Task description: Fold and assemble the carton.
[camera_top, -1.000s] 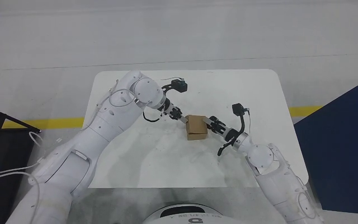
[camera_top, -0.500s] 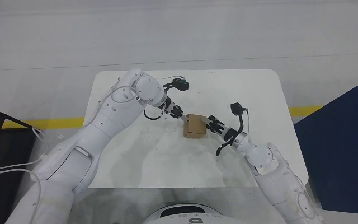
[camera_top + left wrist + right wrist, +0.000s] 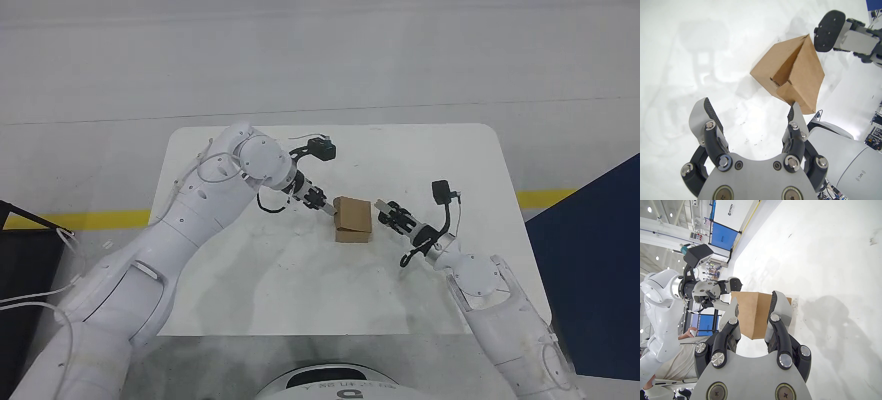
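A small brown carton (image 3: 351,219) stands near the middle of the white table, partly folded, with a flap seam gaping on one face (image 3: 791,75). My left gripper (image 3: 327,204) sits at its left side, open (image 3: 750,106); one fingertip (image 3: 794,108) touches the carton's near corner. My right gripper (image 3: 384,211) is at the carton's right side, a short gap away, and is open (image 3: 754,302). The carton (image 3: 751,313) shows just beyond and between its fingertips. One of its black pads (image 3: 829,36) hovers by the carton's far corner.
The white table (image 3: 250,290) has rounded corners, and its right edge is close behind my right arm. A dark blue panel (image 3: 600,250) stands on the floor off the table's right side.
My right gripper has drawn back to the right, off the carton. The carton has shifted slightly toward the far side. The left gripper stays at its left side.
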Motion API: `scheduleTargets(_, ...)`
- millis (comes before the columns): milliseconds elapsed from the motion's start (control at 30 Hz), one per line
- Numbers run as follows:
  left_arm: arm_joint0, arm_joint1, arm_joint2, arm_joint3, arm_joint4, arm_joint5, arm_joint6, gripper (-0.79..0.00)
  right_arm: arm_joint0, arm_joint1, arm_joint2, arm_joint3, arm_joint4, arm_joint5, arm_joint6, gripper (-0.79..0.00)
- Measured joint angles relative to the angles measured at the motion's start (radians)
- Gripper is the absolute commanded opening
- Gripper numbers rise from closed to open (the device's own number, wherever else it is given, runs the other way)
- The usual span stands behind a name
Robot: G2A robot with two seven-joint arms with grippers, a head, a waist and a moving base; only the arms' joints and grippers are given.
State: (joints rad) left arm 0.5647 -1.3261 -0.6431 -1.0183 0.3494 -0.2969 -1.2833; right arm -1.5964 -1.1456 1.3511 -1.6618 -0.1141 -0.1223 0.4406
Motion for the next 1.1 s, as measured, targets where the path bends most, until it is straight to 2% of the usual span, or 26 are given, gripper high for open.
scheduleTargets(233, 0.023, 0.024, -0.039, -0.022, 0.025, 0.002, 0.001, 0.000, -0.008, 0.002, -0.002, 0.000, 0.002, 0.003, 0.036, -0.434)
scheduleTargets(367, 0.029, 0.023, -0.034, -0.030, 0.026, 0.005, 0.001, 0.000, 0.003, 0.001, -0.013, 0.008, 0.008, 0.006, 0.044, -0.434)
scheduleTargets(667, -0.001, -0.007, 0.015, 0.005, 0.003, 0.002, -0.005, 0.000, 0.007, 0.001, -0.021, 0.014, 0.003, 0.004, 0.051, -0.437)
scheduleTargets(1100, -0.057, -0.055, 0.068, 0.115, -0.043, 0.001, -0.028, 0.000, 0.008, 0.002, -0.036, 0.009, -0.027, -0.003, 0.051, -0.443)
